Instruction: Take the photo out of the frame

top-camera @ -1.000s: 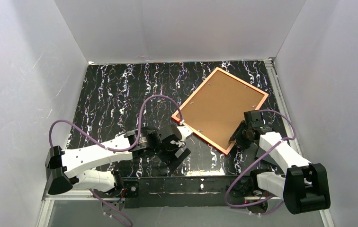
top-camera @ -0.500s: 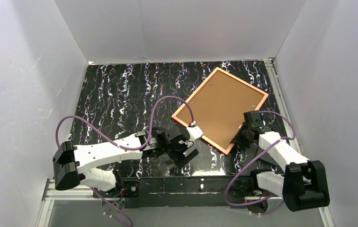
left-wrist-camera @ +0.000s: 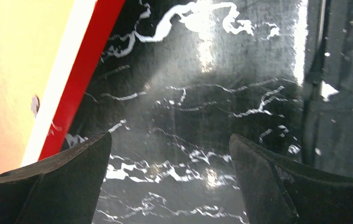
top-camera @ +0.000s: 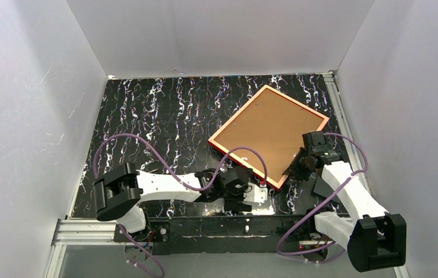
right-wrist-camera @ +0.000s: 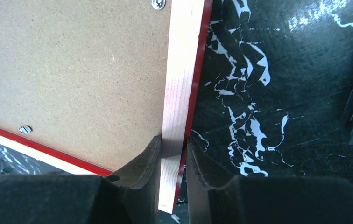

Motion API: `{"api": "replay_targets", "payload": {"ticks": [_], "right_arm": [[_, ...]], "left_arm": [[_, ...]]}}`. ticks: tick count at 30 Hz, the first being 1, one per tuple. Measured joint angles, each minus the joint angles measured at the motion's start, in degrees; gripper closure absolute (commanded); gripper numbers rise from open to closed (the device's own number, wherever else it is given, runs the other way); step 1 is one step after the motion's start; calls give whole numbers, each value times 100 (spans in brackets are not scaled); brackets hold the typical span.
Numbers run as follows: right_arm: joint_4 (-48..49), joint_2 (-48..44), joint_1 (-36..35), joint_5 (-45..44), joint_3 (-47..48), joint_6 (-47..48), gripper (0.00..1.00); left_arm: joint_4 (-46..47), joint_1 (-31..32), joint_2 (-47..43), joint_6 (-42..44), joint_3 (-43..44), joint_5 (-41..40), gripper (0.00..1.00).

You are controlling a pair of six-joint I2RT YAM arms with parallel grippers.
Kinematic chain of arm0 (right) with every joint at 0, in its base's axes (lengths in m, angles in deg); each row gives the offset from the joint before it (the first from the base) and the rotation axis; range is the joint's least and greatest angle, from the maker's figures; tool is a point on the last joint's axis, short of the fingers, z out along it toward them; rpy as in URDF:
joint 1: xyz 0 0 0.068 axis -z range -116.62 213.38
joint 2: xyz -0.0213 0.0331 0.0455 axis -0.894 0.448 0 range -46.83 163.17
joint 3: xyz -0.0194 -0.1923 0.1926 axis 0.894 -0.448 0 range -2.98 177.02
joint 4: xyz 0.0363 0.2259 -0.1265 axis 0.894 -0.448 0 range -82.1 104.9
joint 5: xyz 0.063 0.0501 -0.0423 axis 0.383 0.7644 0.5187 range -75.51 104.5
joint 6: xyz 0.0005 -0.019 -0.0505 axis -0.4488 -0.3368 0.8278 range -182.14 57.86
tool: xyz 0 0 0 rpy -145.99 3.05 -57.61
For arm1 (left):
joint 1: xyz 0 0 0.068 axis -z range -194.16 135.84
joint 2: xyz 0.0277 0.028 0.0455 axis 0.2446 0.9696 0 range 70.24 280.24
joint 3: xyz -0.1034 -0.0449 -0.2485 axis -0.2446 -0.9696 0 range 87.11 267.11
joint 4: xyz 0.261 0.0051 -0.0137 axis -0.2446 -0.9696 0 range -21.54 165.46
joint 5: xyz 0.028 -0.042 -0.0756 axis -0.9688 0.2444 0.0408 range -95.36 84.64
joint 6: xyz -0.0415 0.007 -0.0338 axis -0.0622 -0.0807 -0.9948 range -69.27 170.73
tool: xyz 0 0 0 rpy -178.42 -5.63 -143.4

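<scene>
The red frame (top-camera: 298, 101) lies face down at the right of the table, its brown backing board (top-camera: 269, 130) showing. The photo is hidden under that board. My right gripper (top-camera: 295, 168) is shut on the frame's rim near its near right corner. In the right wrist view the pale wooden rim (right-wrist-camera: 181, 70) with its red outer face sits pinched between the fingers of that gripper (right-wrist-camera: 173, 140). My left gripper (top-camera: 261, 192) hovers low by the frame's nearest corner. It stands open (left-wrist-camera: 170, 137) over bare table, the frame's red edge (left-wrist-camera: 88, 65) just beyond its left finger.
Small metal tabs (right-wrist-camera: 158, 3) (right-wrist-camera: 24, 129) hold the backing board (right-wrist-camera: 72, 70) in the frame. The black marbled table (top-camera: 159, 116) is walled by white panels on three sides. A purple cable (top-camera: 245, 152) loops over the frame's near edge.
The right gripper has closed on the frame's rim. The left arm has swung right along the frame's near edge to its nearest corner, staying open.
</scene>
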Motion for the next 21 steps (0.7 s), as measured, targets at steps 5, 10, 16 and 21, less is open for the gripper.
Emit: {"api": "replay_targets", "payload": {"ticks": [5,10,16,21], "right_arm": [[-236,-186,0,153,52,-39,99],[-315,-186,22,201,52,-35,99],[-273,-184,44,149,68,-33,99],[-136,-192,92,-24,140,-44,99]], "left_arm": [[713,140,409,695,28,-321,2],[1338,518,903,1292,109,-887,2],[1792,791,1207,1615,208,-1355,5],[2015,793,1631,1902,549,-1652,22]]}}
